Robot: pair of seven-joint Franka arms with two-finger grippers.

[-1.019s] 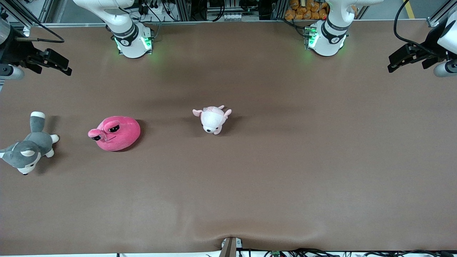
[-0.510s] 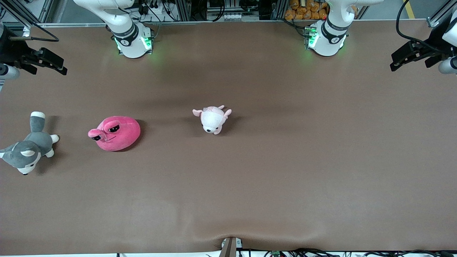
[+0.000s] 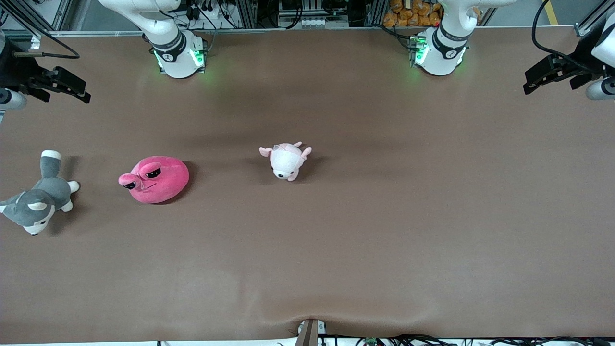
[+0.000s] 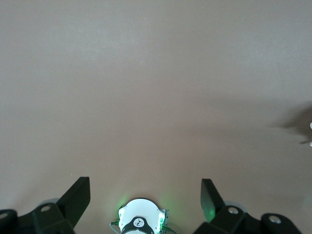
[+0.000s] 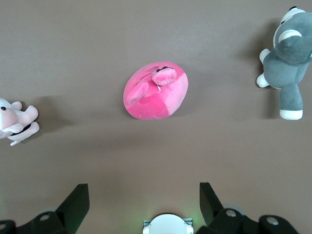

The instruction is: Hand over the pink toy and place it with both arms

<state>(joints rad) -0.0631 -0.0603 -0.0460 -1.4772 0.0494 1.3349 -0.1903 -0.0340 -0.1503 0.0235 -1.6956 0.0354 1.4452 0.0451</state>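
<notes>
The pink toy [image 3: 154, 179] is a hot-pink round plush with half-lidded black eyes. It lies on the brown table toward the right arm's end, and shows in the right wrist view [image 5: 156, 91]. My right gripper [image 3: 67, 85] hangs open and empty high over the table's edge at the right arm's end, well apart from the toy; its open fingers show in the right wrist view [image 5: 144, 195]. My left gripper [image 3: 543, 79] hangs open and empty over the left arm's end of the table; the left wrist view [image 4: 144, 192] shows only bare table and its own arm's base.
A grey-and-white husky plush [image 3: 38, 202] lies beside the pink toy at the right arm's end of the table. A small pale pink-and-white plush [image 3: 287, 161] lies near the table's middle. The arm bases [image 3: 178, 55] [image 3: 438, 53] stand along the table's edge farthest from the front camera.
Only the right gripper has shifted slightly toward its own end of the table, and both stay open. The toys have not moved.
</notes>
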